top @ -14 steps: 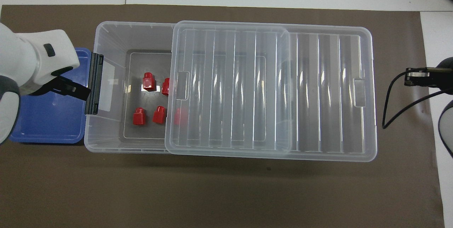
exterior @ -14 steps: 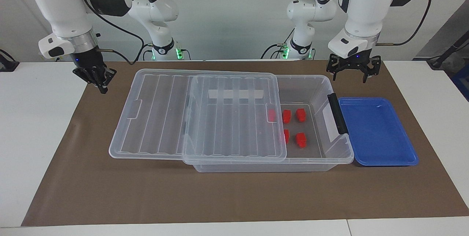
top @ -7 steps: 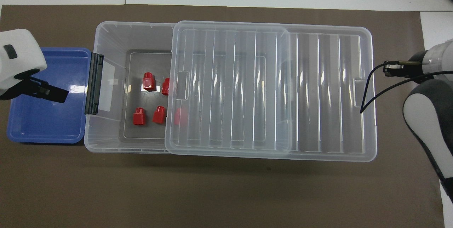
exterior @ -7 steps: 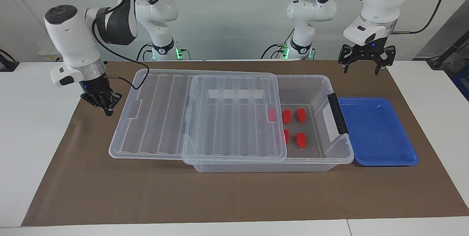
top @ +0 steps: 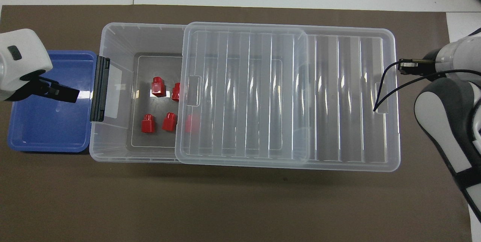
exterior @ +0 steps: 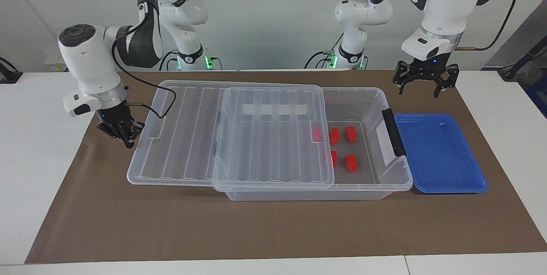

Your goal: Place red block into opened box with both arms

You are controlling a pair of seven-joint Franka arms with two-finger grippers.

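Several red blocks [exterior: 351,162] [top: 147,123] lie on the floor of the clear box [exterior: 368,92] [top: 112,33], at its uncovered end by the black latch [exterior: 393,132] [top: 99,88]. One red block shows through the ribbed lid [exterior: 256,138] [top: 285,95], which lies slid toward the right arm's end, half off the box. My right gripper [exterior: 124,133] is shut and empty, low beside the lid's overhanging end. My left gripper [exterior: 419,89] [top: 56,91] hangs open and empty over the blue tray's edge, close to the latch end.
A shallow blue tray [exterior: 440,155] [top: 49,129] with nothing in it lies against the box's latch end. Everything rests on a brown mat [exterior: 256,228] over the white table. The right arm's dark cable [exterior: 164,95] droops over the lid's end.
My right gripper has come down and moved in toward the lid's overhanging end. My left gripper has drawn back from over the latch to over the blue tray. The blocks and lid have not moved.
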